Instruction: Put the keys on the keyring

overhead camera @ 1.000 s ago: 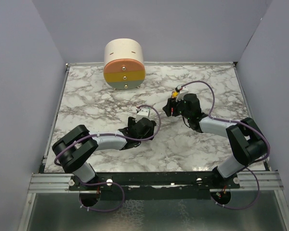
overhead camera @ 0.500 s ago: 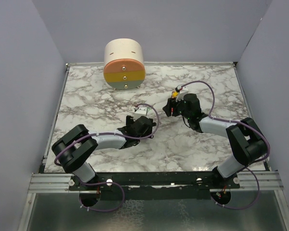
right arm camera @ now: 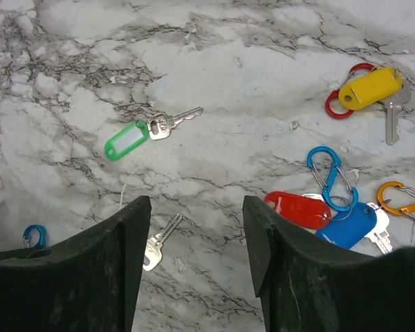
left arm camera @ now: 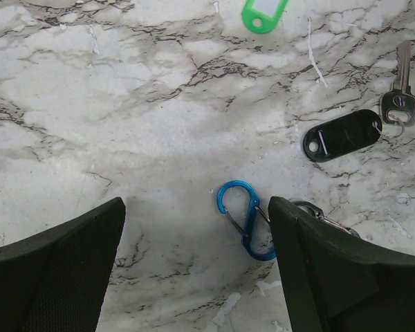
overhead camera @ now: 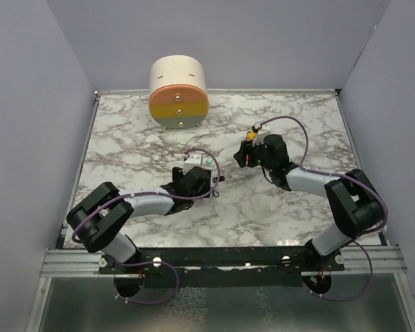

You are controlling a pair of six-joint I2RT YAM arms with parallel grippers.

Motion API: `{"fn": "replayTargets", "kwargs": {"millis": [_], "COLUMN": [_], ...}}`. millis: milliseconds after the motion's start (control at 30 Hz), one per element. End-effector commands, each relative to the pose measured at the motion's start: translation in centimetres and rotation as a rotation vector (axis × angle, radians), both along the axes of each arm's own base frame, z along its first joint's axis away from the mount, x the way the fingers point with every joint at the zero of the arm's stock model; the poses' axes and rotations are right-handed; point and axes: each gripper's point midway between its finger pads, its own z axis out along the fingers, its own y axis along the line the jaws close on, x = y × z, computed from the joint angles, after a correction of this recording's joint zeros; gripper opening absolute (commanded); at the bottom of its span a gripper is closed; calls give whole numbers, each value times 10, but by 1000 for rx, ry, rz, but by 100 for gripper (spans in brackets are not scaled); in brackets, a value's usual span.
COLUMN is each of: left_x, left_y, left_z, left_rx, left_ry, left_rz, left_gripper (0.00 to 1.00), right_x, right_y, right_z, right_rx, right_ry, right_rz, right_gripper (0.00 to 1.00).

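Five tagged keys lie flat on the marble worktop (overhead camera: 124, 145), all of them in the right wrist view. The green key (right arm camera: 128, 140) lies alone, up and left of the right gripper (right arm camera: 196, 207). Its long axis runs from lower left to upper right, with the tag at the lower left and the metal blade pointing to the upper right. The yellow key (right arm camera: 370, 88) lies at the far right, its tag tilted much the same way and resting over a red loop (right arm camera: 335, 104); its blade points straight down the picture. The red key (right arm camera: 297, 207) and the blue key (right arm camera: 353, 225) lie touching, low on the right, with their tags running roughly across the picture. The blue one's blade points to the lower right. A blue carabiner (right arm camera: 332, 176) touches both tags, and an orange carabiner (right arm camera: 401, 197) lies just beside them. A black-tagged key (right arm camera: 159, 238) lies below the gap between the right gripper's fingers, blade to the upper right. That gripper's jaws stand apart and hold nothing.

The left gripper (left arm camera: 196, 207) hangs wide open and empty. A second blue carabiner (left arm camera: 245, 218) lies just beside its right finger, long axis from upper left to lower right. The black tag (left arm camera: 342, 135) lies farther right.
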Motion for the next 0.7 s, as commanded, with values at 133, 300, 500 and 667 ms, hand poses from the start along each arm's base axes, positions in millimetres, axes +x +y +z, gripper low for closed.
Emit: {"fn": "replayTargets", "kwargs": {"millis": [133,300,500,667], "left_x": [4,1,2,3], "left_y": [14,12,7,0], "left_z": [11,14,17,18], "left_rx": [-9,-34,-57,-75], "left_ry": [-37,-31,-33,-31], "left_rz": [40,33,24,10], "left_gripper": [87,86,86,86], "right_x": [-2,-2,-2,-2], "right_y": [5,6,6,7], "right_z": [11,11,10,10], "right_rx": [13,15,15,15], "right_ry": [-22,-23,-20,-19], "right_rz": [26,27,30,30], "right_gripper": [56,56,56,56]}}
